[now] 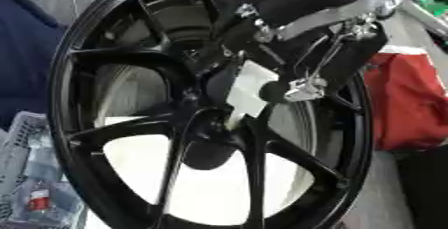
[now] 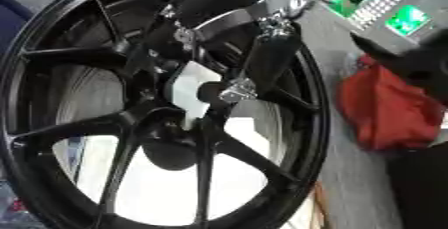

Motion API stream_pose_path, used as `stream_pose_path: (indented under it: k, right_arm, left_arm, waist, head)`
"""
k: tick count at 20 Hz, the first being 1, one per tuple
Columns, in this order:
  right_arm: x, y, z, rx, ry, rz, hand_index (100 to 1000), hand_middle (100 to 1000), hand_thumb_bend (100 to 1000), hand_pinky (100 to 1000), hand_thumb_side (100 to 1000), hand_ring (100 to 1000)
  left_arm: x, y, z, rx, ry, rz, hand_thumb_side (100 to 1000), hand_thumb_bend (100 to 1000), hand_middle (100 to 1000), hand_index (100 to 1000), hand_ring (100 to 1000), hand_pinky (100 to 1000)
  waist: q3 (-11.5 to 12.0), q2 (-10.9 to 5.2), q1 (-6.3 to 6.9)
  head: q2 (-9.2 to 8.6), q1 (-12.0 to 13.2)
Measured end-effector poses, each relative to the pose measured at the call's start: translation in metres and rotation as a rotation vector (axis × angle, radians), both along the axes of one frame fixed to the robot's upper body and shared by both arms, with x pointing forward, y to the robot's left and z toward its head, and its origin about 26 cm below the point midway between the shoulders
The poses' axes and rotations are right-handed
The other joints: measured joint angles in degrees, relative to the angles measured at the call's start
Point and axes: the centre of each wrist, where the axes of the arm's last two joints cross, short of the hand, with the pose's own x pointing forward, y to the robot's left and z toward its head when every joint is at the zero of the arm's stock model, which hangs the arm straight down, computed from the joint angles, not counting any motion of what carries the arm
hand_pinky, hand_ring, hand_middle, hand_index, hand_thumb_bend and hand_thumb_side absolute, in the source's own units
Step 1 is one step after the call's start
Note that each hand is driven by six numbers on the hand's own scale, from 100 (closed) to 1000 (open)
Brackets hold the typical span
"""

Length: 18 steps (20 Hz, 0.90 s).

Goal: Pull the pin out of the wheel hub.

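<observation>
Wheel hub (image 1: 210, 123) centre; bag (image 1: 411, 103) right; basket (image 1: 26, 183) lower left.

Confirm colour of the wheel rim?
Black wheel rim, spokes included; clearest in the left eye view.

There is one big black wheel (image 1: 210, 118). One robot hand (image 1: 302, 80) shows, coming in from the top right. There is one red bag (image 1: 409, 100) on the right. One grey basket (image 1: 31, 183) sits at the bottom left.

right arm: enters upper right | right hand (image 1: 293, 89): reaching down, fingers unclear
</observation>
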Motion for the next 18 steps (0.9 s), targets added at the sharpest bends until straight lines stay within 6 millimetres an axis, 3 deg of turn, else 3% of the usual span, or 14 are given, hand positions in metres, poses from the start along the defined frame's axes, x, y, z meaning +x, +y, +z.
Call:
stream_pose_path:
  k: [4, 8, 18]
  right_arm:
    - [0.001, -0.007, -0.001, 0.007, 0.015, -0.033, 1000, 860, 293, 954, 100, 934]
    - [0.000, -0.010, 0.002, 0.020, 0.016, -0.047, 1000, 857, 250, 954, 100, 932]
    - [0.001, -0.021, 0.000, 0.018, 0.024, -0.079, 1000, 860, 288, 956, 100, 938]
  left_arm:
    - [0.000, 0.001, 0.001, 0.007, 0.002, 0.001, 871, 127, 698, 874, 575, 883]
    - [0.000, 0.001, 0.001, 0.010, 0.005, 0.001, 872, 129, 698, 872, 575, 884]
    - [0.000, 0.001, 0.002, 0.013, 0.011, 0.000, 874, 131, 697, 872, 574, 885]
  waist:
    - [0.24, -0.01, -0.46]
    - [0.25, -0.02, -0.54]
    - [-0.05, -0.02, -0.75]
  head:
    - [-0.02, -0.29]
    - [-0.03, -0.38]
    - [-0.09, -0.45]
